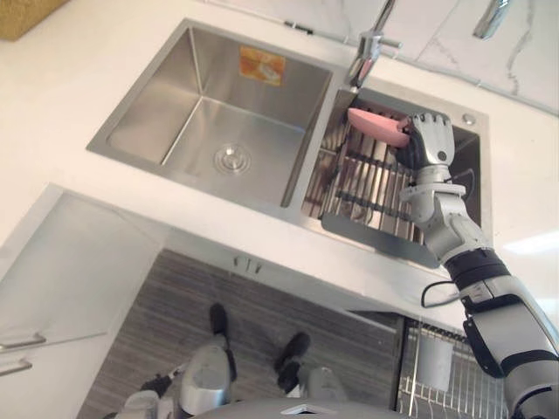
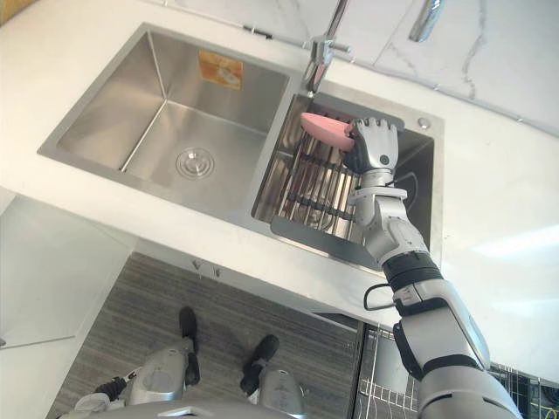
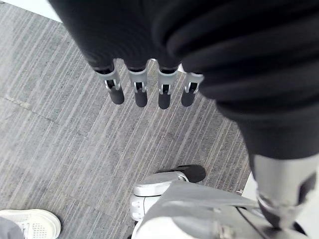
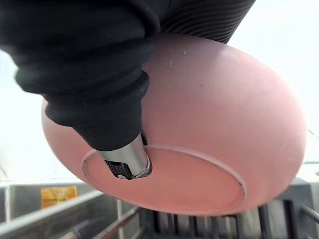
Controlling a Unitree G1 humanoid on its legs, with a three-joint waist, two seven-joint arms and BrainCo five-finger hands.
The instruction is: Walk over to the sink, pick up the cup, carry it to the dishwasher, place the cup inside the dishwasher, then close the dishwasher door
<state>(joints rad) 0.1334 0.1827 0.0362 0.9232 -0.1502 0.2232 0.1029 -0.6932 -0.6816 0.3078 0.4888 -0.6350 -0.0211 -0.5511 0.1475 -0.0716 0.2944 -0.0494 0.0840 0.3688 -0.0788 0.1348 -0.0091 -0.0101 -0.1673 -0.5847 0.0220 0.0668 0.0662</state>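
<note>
Pink bowl (image 1: 377,127), the cup of the task: shallow, round-sided, with a foot ring. It is tipped on edge over the drain rack (image 1: 367,188) in the right basin of the steel sink (image 1: 166,96), just below the faucet (image 1: 369,48), and looks clear of the rack bars.

Right hand (image 1: 431,140): clamped on the bowl, thumb (image 4: 127,162) pressed against the underside at the foot ring, fingers curled over the rim from the other side.

Left hand (image 3: 141,92): low by the robot's side over the floor, fingers straight and loose, holding nothing.

Step in hand, as I judge it: lifting the bowl out of the sink.

- Raise it straight up first, clear of the rack and the faucet spout.
- Keep the pinch firm; the smooth curved wall may slip.
- Then swing low and to the right, toward the wire rack (image 1: 479,388), probably the dishwasher's.
</note>
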